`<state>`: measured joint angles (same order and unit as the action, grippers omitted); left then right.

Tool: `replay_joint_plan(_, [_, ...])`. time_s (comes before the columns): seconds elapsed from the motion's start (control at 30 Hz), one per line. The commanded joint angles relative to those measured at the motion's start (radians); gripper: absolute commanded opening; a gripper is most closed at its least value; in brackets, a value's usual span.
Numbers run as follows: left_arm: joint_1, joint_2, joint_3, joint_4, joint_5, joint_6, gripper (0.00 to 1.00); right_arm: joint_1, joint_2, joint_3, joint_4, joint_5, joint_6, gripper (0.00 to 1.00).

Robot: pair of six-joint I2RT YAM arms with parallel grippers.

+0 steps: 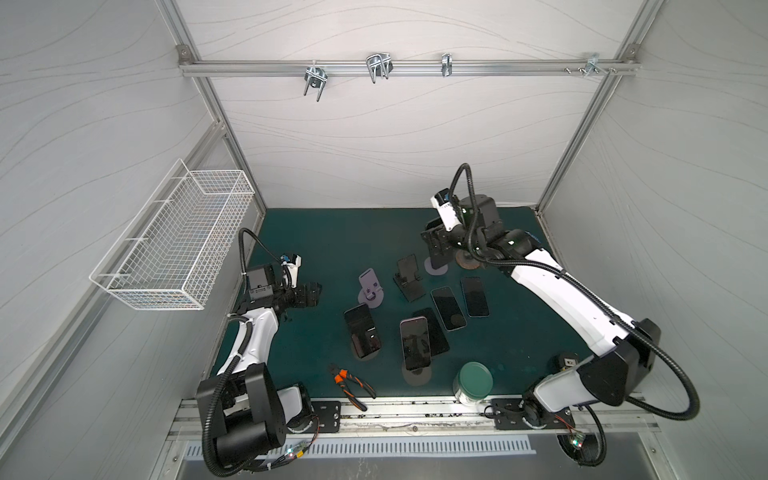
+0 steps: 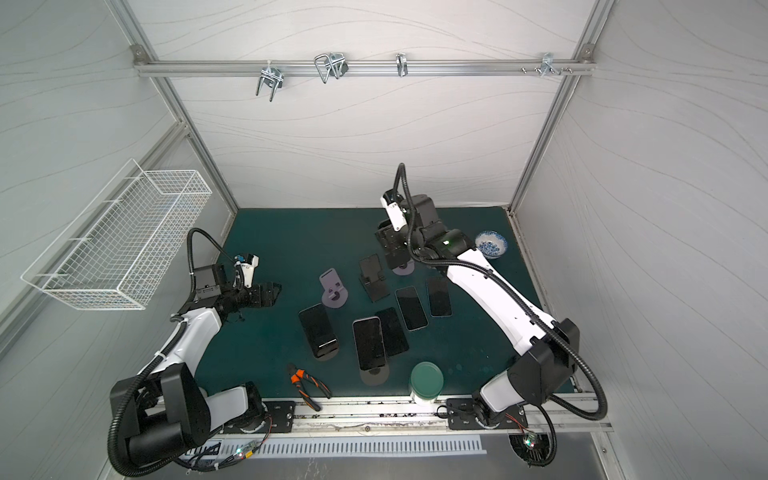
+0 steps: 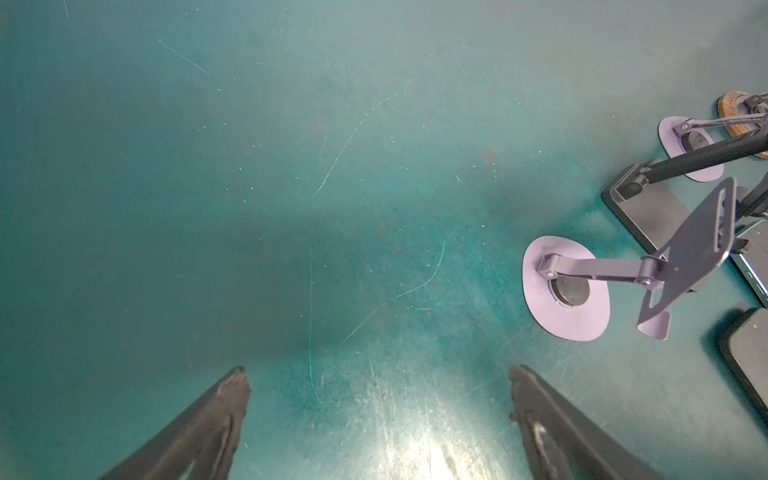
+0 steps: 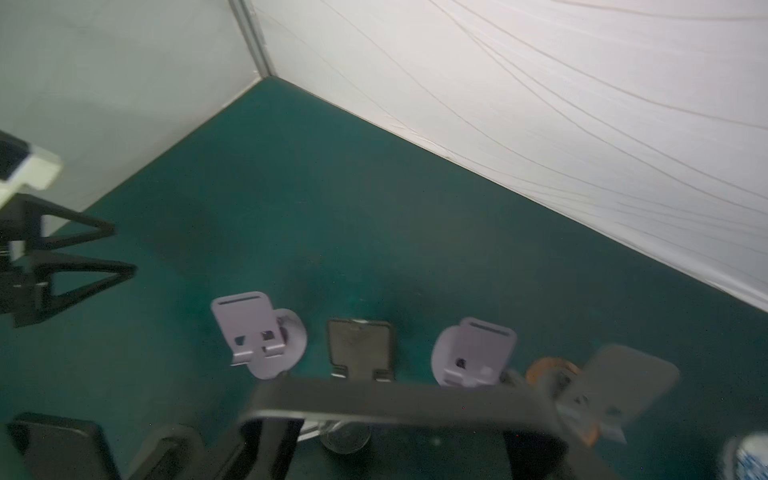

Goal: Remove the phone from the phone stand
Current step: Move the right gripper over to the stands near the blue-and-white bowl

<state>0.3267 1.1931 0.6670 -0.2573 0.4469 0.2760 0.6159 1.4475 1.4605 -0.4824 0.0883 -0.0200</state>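
we are seeing right fingers clamping phone — lying crosswise, just beside stand, right arm nearer | left fingers gaping

Seemingly six phones, six stands, one pliers, one jar, one bowl and one wire basket.

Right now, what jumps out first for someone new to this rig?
The cluster of phones and stands in the middle of the green mat grabs the eye first. At the far side, the right gripper holds a dark phone near the far stands. The left gripper hangs open over bare mat.
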Motion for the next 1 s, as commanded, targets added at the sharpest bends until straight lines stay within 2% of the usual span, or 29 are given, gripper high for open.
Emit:
replay_joint_plan(0.0, [0.005, -0.003, 0.004, 0.003, 0.013, 0.014, 0.99, -0.04, -0.094, -0.042, -0.005, 0.066, -0.029, 0.59])
replay_joint_plan(0.37, [0.004, 0.001, 0.006, 0.002, 0.01, 0.012, 0.99, -0.226, -0.255, -0.253, 0.06, 0.134, -0.035, 0.6])
replay_joint_plan(0.53, [0.003, 0.003, 0.008, 0.0, 0.005, 0.011, 0.99, -0.302, -0.28, -0.36, 0.183, 0.095, -0.07, 0.61])
replay_joint_plan(0.8, [0.003, 0.018, 0.021, -0.027, -0.001, 0.014, 0.99, -0.457, -0.27, -0.481, 0.295, -0.055, -0.046, 0.61])
replay_joint_plan(0.97, [0.004, 0.014, 0.02, -0.032, -0.001, 0.014, 0.99, -0.503, -0.235, -0.547, 0.321, -0.047, -0.064, 0.62])
